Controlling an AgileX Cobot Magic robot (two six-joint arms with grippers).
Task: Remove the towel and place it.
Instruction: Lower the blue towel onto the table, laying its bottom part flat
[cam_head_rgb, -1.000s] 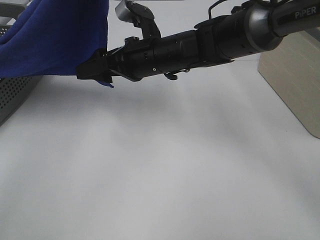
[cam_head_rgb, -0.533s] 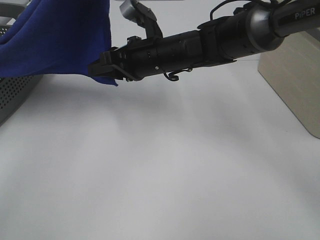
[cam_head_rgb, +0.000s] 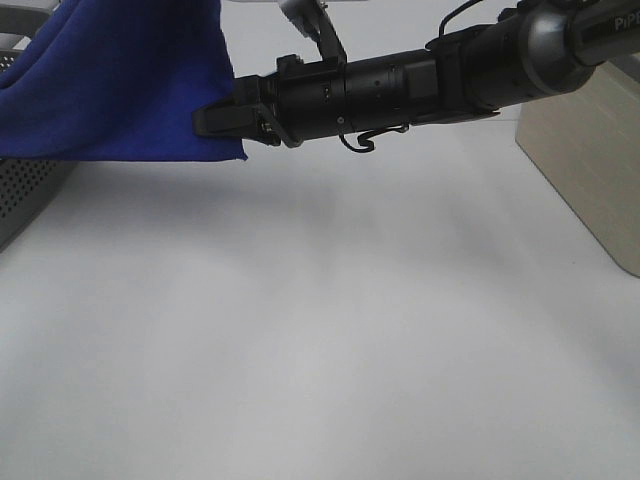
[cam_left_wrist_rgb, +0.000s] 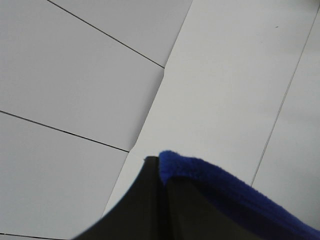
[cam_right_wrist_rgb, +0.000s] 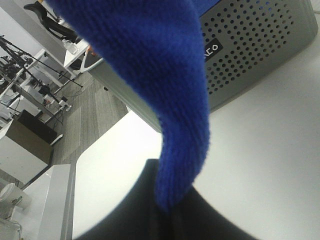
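The deep blue towel (cam_head_rgb: 120, 80) hangs spread in the air at the top left, above the grey perforated basket (cam_head_rgb: 25, 195). My right gripper (cam_head_rgb: 222, 120) reaches across from the upper right and is shut on the towel's lower right corner. In the right wrist view the towel (cam_right_wrist_rgb: 165, 85) runs into the closed gripper (cam_right_wrist_rgb: 167, 212), with the basket (cam_right_wrist_rgb: 255, 45) behind it. In the left wrist view my left gripper (cam_left_wrist_rgb: 162, 172) is shut on a folded edge of the towel (cam_left_wrist_rgb: 225, 192). The left gripper is out of the exterior view. The towel's upper part is cut off by the frame.
A beige box (cam_head_rgb: 590, 170) stands at the right edge of the white table (cam_head_rgb: 330, 330). The basket sits at the table's far left edge. The right arm (cam_head_rgb: 450, 80) spans the upper part of the exterior view.
My right gripper has moved to the right and slightly up with the towel corner in it, pulling the towel's lower edge out wider. The basket and box have not moved.
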